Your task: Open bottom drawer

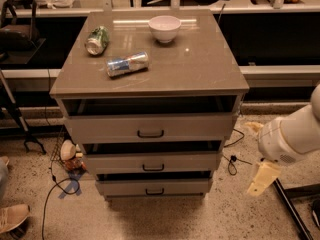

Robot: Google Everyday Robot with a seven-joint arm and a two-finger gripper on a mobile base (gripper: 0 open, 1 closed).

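Observation:
The bottom drawer [154, 186] is the lowest and narrowest grey-tan front of the cabinet, near the floor, with a small black bar handle [154, 191]. It sits almost flush under the middle drawer [152, 162]. The top drawer [150, 128] is the widest. My gripper [263, 178] hangs from the white arm [290, 136] at the right. It is about level with the middle drawer and well to the right of the cabinet, touching nothing.
On the cabinet top [200, 69] lie a green can [97, 39] and a blue-silver can [127, 64], and a white bowl [164, 28] stands there. Cables [232, 161] and small clutter [70, 155] lie on the floor. A shoe [12, 217] is at lower left and a black bar [287, 206] at lower right.

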